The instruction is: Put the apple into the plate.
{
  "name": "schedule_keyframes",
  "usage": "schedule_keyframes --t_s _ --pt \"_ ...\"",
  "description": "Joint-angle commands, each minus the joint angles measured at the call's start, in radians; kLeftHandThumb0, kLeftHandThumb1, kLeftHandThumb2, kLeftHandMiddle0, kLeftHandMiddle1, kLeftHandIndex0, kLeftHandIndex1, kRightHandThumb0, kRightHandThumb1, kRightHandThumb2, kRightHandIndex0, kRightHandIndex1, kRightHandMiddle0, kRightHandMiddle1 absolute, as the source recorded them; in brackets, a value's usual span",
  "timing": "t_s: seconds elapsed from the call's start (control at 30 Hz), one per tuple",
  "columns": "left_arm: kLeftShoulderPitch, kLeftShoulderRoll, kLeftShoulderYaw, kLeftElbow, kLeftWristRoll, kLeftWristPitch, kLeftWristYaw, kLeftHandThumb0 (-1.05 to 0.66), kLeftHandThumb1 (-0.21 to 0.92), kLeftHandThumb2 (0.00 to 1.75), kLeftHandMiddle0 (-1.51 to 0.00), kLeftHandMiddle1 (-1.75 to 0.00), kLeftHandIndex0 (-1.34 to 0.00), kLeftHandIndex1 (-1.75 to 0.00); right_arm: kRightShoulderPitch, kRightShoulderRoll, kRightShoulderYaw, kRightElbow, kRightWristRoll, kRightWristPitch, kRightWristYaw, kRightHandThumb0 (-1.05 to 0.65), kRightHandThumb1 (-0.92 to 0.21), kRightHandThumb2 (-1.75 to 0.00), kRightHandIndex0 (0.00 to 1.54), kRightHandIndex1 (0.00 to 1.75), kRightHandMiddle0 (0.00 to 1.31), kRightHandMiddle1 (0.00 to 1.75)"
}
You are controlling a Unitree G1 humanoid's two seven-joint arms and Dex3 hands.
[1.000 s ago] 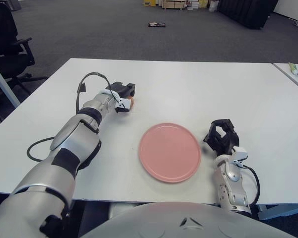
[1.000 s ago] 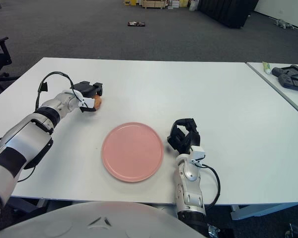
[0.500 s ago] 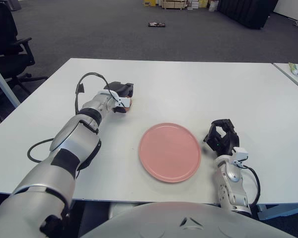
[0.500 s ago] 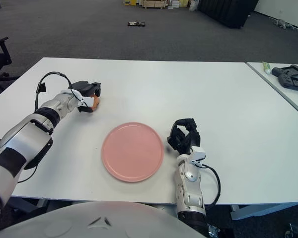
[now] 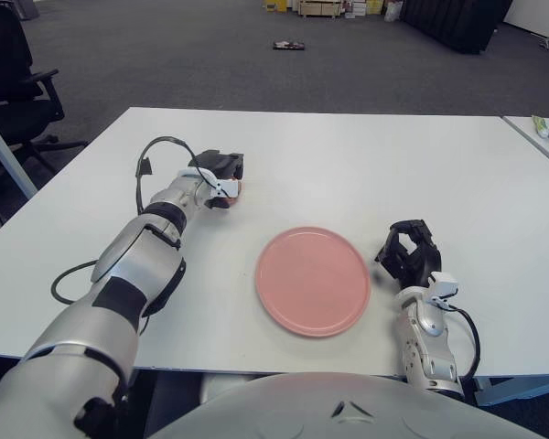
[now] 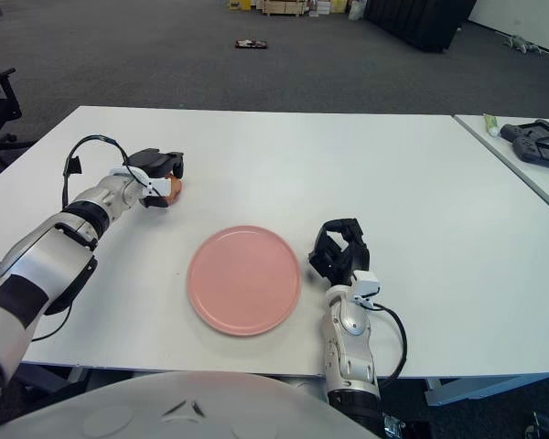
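Table point(image 5: 366, 165) fills mid frame. Plate point(image 5: 313, 281) lower centre on table. Left hand point(image 5: 218, 176) upper left of plate, well apart, fingers around apple point(image 6: 173, 187). Right hand point(image 5: 408, 254) just right of plate, near table's front edge. Chair point(image 5: 14, 82) far left, beyond table.

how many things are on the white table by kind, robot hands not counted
apple: 1, under the left hand
pink plate: 1, beside the right hand
total: 2
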Motion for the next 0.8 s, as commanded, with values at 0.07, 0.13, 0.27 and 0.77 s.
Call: schedule_keyframes --t_s 0.07,0.13,0.27,0.77 --pt "0.014 0.0 0.061 -0.003 -0.066 -0.003 -0.072 -0.09 0.31 1.37 -1.28 -1.75 -1.04 -1.75 0.008 0.028 -0.014 0.026 0.007 0.03 -0.011 -0.41 -0.54 -1.05 0.98 1.75 0.44 1.75" --pt "0.015 -0.003 0.09 -0.005 -0.1 -0.007 -0.102 -0.08 0.29 1.39 -1.3 -1.75 -1.07 -1.75 0.008 0.031 -0.015 0.025 0.012 0.029 -0.011 -0.41 -0.54 -1.05 0.98 1.75 0.44 1.75" --pt "0.018 -0.008 0.136 -0.009 -0.153 -0.012 -0.149 -0.06 0.28 1.41 -1.32 -1.75 -1.1 -1.75 0.009 0.035 -0.016 0.022 0.015 0.033 -0.013 -0.41 -0.54 -1.05 0.98 1.75 0.44 1.75" --pt "0.028 -0.007 0.244 -0.02 -0.261 -0.05 -0.24 -0.03 0.24 1.47 -1.36 -1.75 -1.16 -1.75 0.006 0.033 -0.013 0.025 0.006 0.034 -0.02 -0.41 -0.55 -1.03 0.96 1.75 0.43 1.75"
